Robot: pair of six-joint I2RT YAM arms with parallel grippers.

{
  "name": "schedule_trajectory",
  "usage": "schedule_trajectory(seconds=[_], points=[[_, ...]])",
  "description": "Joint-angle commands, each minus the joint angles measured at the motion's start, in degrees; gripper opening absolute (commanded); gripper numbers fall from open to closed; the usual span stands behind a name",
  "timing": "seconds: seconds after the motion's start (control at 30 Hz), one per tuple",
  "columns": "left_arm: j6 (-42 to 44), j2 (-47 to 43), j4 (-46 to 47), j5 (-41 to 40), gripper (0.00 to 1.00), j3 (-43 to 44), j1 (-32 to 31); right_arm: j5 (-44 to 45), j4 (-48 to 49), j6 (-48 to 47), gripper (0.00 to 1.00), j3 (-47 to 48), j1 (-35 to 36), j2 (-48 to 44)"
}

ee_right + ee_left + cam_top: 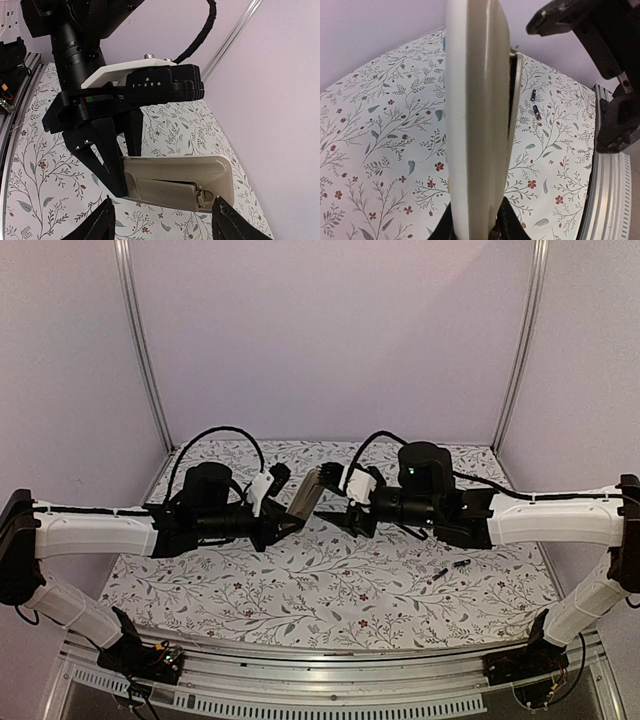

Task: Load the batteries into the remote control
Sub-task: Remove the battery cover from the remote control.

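Metal rail (330,665), floral tablecloth (300,590), lilac walls (330,330)

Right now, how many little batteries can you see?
2. One battery lies on the flowery cloth near the right arm; the other battery lies just beside it, not touching. More might be hidden inside the remote.

The tabletop (300,590) is white, patterned with grey-green leafy sprigs and small red flowers. The remote control (305,498) is greyish beige. At four o'clock from it, the batteries (461,563) are dark. The walls (330,340) are pale lilac.
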Motion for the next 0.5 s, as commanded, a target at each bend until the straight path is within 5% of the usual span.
schedule_trajectory(seconds=[0.0,0.47], points=[[0.7,-0.3,0.8,0.3,0.00,-0.5,0.0,2.2,1.7,-1.9,0.65,2.2,-0.4,2.2],[-0.5,-0.4,2.1,-0.2,0.00,-0.2,-0.1,-1.2,0.5,-1.4,0.62,4.2,-0.9,6.3]])
